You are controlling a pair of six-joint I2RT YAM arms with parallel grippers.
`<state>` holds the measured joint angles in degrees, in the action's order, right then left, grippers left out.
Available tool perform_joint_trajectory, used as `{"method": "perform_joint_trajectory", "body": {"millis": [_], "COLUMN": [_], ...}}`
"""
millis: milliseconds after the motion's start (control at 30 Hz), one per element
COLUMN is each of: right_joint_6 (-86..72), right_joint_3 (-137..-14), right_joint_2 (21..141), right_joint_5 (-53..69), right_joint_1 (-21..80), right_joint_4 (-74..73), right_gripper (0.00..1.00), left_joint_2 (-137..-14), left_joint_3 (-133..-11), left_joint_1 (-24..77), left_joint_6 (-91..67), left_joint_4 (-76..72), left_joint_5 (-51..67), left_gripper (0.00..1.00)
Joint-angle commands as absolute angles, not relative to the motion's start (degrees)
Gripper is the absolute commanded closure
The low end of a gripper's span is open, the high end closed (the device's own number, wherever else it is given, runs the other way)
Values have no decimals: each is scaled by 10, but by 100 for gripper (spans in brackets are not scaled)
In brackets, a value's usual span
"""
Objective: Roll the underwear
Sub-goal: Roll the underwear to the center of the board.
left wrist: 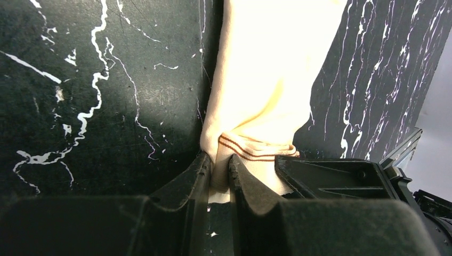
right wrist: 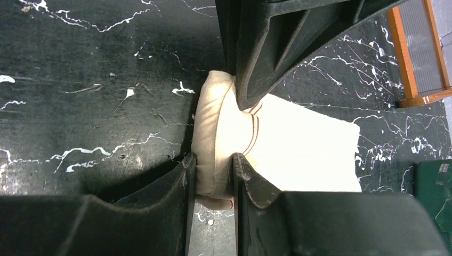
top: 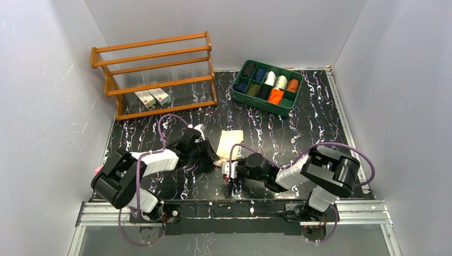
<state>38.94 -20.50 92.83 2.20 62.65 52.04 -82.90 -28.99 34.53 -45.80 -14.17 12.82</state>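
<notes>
Where the pale beige cloth underwear [top: 230,142] is rolled, we see left fingers [left wrist: 194,178] clamped on it. Our right fingers [right wrist: 248,184] pinch it too.

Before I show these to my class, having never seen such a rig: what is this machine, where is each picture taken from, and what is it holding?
It is two robot arms bolted side by side at the near edge of a black marbled table. The wide picture looks down from above and behind them. The close-ups come from a camera on each wrist. On the table lie a pale tan cloth underwear garment, a wooden slatted rack and a green plastic tray of rolled cloths. The left tool pinches the garment's striped near edge. The right tool clamps the same edge, which is partly rolled.
</notes>
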Motion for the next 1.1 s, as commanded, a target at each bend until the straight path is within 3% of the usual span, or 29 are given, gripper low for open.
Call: {"method": "perform_joint_trajectory", "body": {"millis": [0, 67, 133, 300, 1067], "right_joint_6": [318, 287, 252, 181, -325], "right_joint_3": [-224, -231, -233, -233, -241], "right_joint_2": [951, 947, 943, 942, 1090], "right_joint_5": [2, 38, 76, 170, 392], "right_joint_1": [616, 605, 596, 577, 467], "right_joint_4": [456, 439, 440, 459, 661], "right_gripper": [82, 93, 98, 99, 99], "left_joint_2": [-839, -833, -824, -788, -564], "left_joint_3": [-259, -261, -262, -252, -195], "left_joint_1": [338, 335, 332, 328, 323], "left_joint_6": [-428, -430, -432, -445, -437], "left_joint_4": [-9, -4, 5, 11, 36], "left_joint_5": [79, 76, 71, 61, 33], "left_gripper": [84, 79, 72, 51, 32]}}
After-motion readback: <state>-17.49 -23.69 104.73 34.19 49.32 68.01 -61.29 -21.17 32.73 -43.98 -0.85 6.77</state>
